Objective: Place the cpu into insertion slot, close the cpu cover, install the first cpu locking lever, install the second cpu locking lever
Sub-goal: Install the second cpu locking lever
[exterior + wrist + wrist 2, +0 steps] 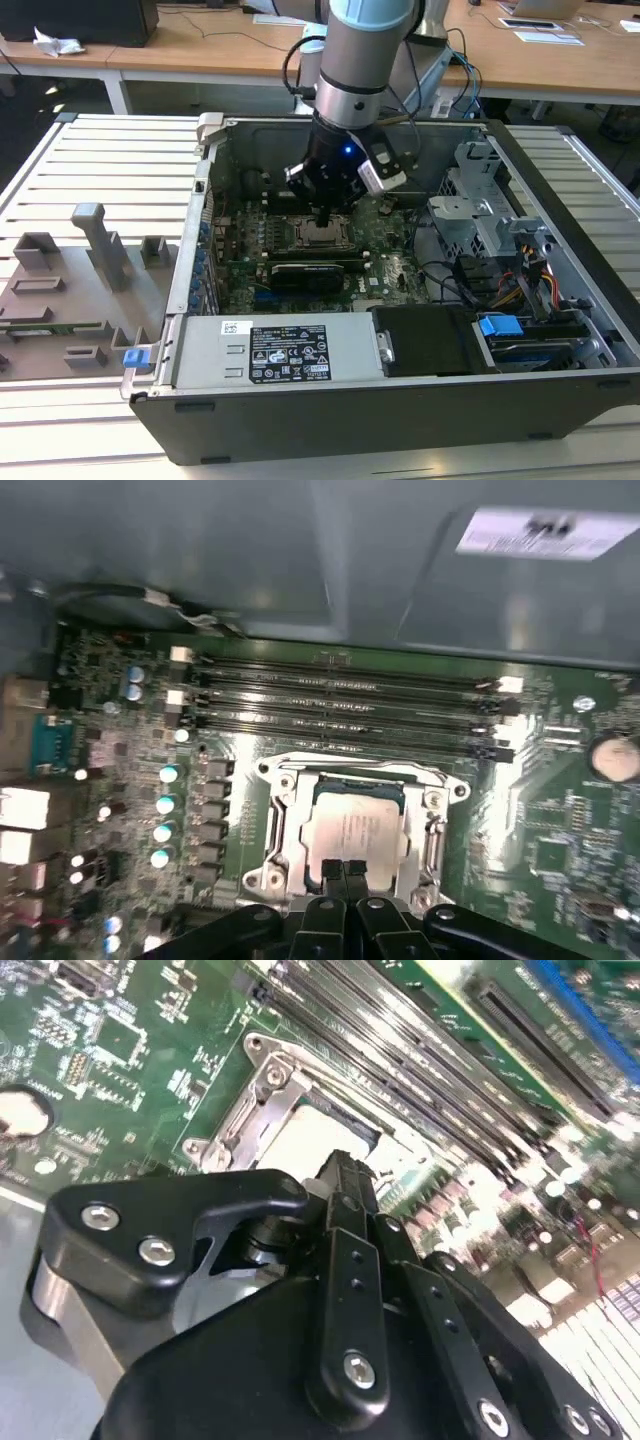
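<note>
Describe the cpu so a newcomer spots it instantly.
Inside the open computer case, find the green motherboard. Just below the long memory slots sits a silver cpu cover; the cpu is the dull grey metal square within it, at the pincer tips.

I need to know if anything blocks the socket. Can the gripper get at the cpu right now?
Probably yes. The gripper hangs right at the edge of the cpu, which lies in the metal frame, with nothing lying across it.

Above the cpu (358, 832), the gripper (346, 872) takes the space; long memory slots (350, 708) border the cpu cover (282, 825) closely.
</note>
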### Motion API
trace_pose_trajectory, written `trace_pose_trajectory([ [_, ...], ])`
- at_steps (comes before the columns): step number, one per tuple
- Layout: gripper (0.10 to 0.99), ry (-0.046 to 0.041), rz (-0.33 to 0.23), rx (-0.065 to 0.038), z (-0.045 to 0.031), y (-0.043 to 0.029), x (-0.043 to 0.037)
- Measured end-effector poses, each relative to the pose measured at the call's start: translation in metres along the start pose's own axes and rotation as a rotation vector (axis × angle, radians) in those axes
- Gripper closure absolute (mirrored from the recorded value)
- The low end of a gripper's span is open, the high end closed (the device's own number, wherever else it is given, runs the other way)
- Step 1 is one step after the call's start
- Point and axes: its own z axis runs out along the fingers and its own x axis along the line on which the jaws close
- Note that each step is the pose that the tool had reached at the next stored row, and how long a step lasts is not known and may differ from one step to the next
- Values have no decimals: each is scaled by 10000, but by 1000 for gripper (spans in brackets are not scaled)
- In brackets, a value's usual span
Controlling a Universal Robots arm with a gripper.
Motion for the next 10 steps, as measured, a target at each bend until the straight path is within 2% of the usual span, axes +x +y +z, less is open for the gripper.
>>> trace_pose_trajectory([
  [2,980,0,0,1,-86,2,7],
  [3,980,1,0,1,-243,5,20],
  [4,980,0,-2,-11,-328,7,27],
  [10,980,-2,-2,-21,-329,7,27],
])
